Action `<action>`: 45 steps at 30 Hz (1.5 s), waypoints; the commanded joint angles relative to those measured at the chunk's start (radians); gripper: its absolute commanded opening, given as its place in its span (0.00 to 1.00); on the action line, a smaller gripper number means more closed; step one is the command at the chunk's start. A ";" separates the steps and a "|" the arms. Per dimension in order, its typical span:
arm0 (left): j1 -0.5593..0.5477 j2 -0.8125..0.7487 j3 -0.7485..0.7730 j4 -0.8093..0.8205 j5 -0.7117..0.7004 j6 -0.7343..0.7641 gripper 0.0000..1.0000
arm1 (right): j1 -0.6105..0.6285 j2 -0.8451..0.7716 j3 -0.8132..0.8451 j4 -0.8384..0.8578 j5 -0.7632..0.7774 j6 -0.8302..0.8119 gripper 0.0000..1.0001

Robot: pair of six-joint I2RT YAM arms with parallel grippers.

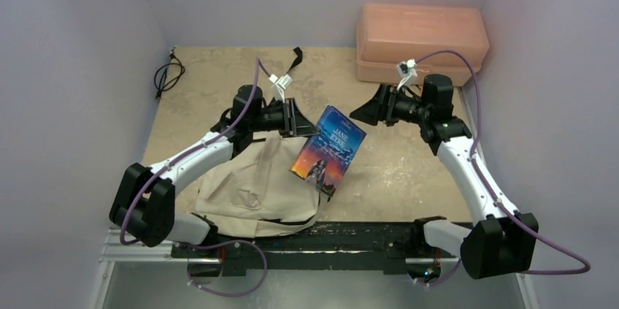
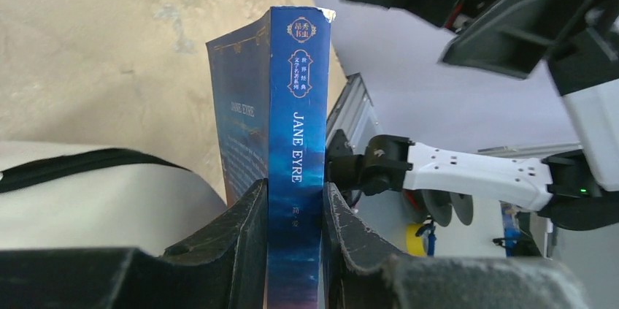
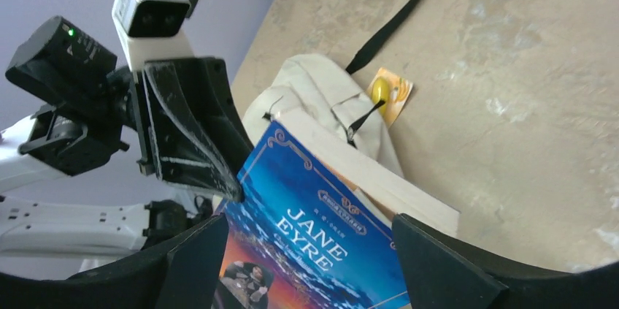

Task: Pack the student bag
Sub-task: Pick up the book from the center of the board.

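Top view: fixed high behind the near edge, looking down over the whole table (image 1: pixel 409 170).
Left wrist view: close along its own fingers (image 2: pixel 233 243), facing the book (image 2: pixel 295 163) spine-on, right arm (image 2: pixel 474 174) behind.
Right wrist view: close, angled down at the book's cover and the bag (image 3: pixel 321 104).
Book common to all three.

The book (image 1: pixel 328 150) has a glossy cover, the student bag (image 1: pixel 248 192) is matt cloth, the tabletop (image 1: pixel 394 170) seemingly rough.
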 commanded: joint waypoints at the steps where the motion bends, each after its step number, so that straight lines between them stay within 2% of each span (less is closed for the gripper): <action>1: 0.004 -0.088 0.017 -0.018 0.013 0.072 0.00 | 0.003 0.024 0.127 -0.001 0.059 -0.056 0.97; 6: 0.005 -0.090 0.018 -0.025 0.066 0.108 0.00 | 0.019 0.116 0.181 0.096 -0.118 -0.087 0.99; 11: 0.005 -0.091 0.041 -0.084 0.120 0.196 0.00 | 0.137 0.171 0.185 0.215 -0.229 -0.180 0.99; 13: 0.005 -0.092 0.051 -0.101 0.142 0.234 0.00 | 0.142 0.208 0.192 0.233 -0.291 -0.206 0.99; 17: 0.005 -0.088 0.081 -0.151 0.196 0.320 0.00 | 0.142 0.270 0.249 0.140 -0.383 -0.340 0.99; 20: 0.005 -0.086 0.121 -0.271 0.204 0.418 0.00 | 0.144 0.325 0.294 0.050 -0.474 -0.401 0.99; 23: 0.005 -0.081 0.154 -0.356 0.189 0.491 0.00 | 0.156 0.352 0.295 -0.016 -0.481 -0.442 0.99; 28: 0.005 -0.089 0.162 -0.372 0.162 0.527 0.00 | 0.184 0.375 0.244 0.064 -0.434 -0.310 0.98; 31: 0.005 -0.090 0.161 -0.372 0.158 0.534 0.00 | 0.189 0.363 0.209 0.072 -0.459 -0.299 0.93; 36: 0.005 -0.098 0.166 -0.428 0.139 0.564 0.00 | 0.189 0.369 0.209 -0.054 -0.467 -0.369 0.72; 39: 0.005 -0.126 0.162 -0.466 0.120 0.598 0.00 | 0.190 0.362 0.182 -0.050 -0.484 -0.369 0.60; 41: 0.005 -0.133 0.164 -0.474 0.117 0.608 0.00 | 0.190 0.350 0.157 -0.015 -0.503 -0.351 0.57; 45: 0.005 -0.122 0.172 -0.460 0.114 0.589 0.00 | 0.203 0.337 0.144 0.008 -0.521 -0.333 0.58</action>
